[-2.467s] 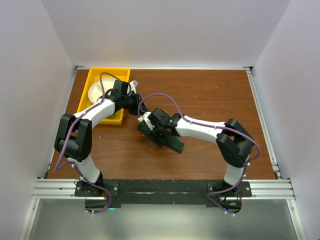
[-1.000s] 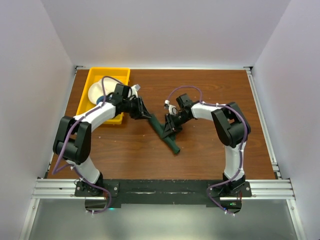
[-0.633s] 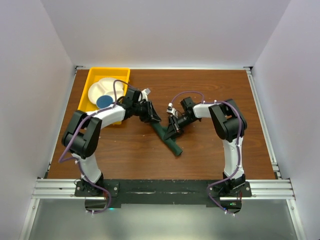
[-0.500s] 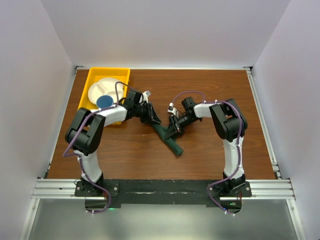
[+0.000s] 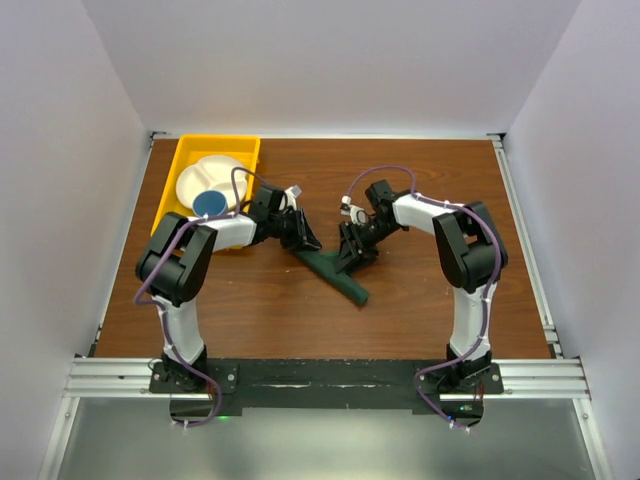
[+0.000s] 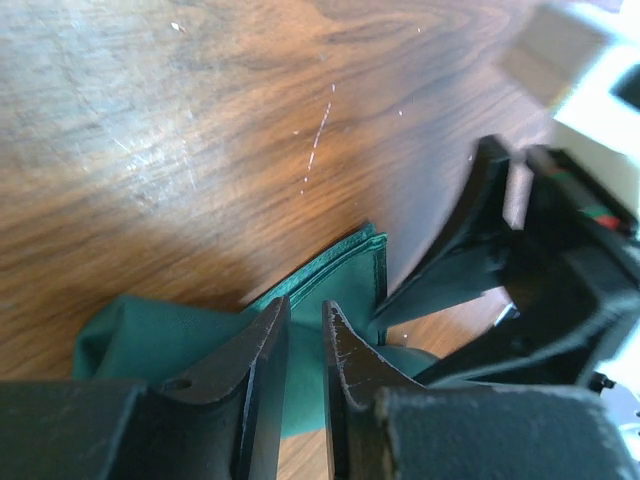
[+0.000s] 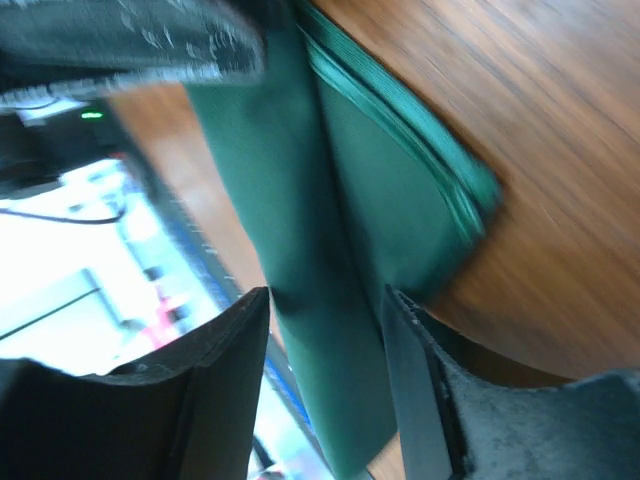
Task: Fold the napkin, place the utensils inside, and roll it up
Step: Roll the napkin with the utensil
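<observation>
One yellow tray (image 5: 247, 148) with white plate (image 5: 214, 171), blue cup (image 5: 208, 203); napkin (image 5: 336, 276) outside it.

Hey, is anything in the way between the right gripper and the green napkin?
Nothing visible stands between them. The right gripper is already at the napkin, with its jaws open on either side of the cloth.

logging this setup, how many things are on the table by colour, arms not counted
green: 1, the napkin
yellow: 1, the tray
white: 1, the plate
blue: 1, the cup
total: 4
</observation>
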`<action>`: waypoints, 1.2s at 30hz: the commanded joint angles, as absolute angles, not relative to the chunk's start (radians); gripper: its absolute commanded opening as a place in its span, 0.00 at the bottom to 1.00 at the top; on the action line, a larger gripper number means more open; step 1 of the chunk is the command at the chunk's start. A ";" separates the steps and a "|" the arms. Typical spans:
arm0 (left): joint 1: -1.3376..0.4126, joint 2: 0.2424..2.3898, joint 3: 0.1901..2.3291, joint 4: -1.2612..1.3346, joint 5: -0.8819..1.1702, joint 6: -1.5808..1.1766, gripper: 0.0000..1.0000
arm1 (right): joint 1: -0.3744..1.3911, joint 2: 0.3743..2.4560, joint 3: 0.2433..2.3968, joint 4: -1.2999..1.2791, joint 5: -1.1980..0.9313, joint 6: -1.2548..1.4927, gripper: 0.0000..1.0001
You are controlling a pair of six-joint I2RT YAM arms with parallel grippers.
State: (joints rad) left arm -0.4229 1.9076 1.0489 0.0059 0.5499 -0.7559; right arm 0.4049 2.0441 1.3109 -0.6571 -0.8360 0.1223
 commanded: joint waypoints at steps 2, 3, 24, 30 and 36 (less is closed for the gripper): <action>-0.413 1.931 1.040 0.038 0.520 -0.730 0.24 | 0.417 1.879 1.322 -0.816 -0.618 0.034 0.56; -0.414 1.931 1.042 0.038 0.520 -0.730 0.24 | 0.423 1.861 1.301 -0.818 -0.591 0.034 0.58; -0.396 1.872 1.198 -0.112 0.515 -0.678 0.24 | 0.543 1.766 1.141 -0.678 -0.193 0.183 0.35; -0.365 1.798 1.226 -0.170 0.522 -0.663 0.25 | 0.546 1.789 1.213 -0.741 -0.141 0.175 0.47; -0.316 1.704 1.187 -0.227 0.523 -0.646 0.25 | 0.618 1.675 1.285 -0.766 -0.028 0.072 0.66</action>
State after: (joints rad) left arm -0.3546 1.8023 1.1873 -0.1852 0.5198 -0.6807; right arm 0.5640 1.7840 1.2091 -0.7490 -0.1284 0.1497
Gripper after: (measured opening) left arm 0.246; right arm 0.638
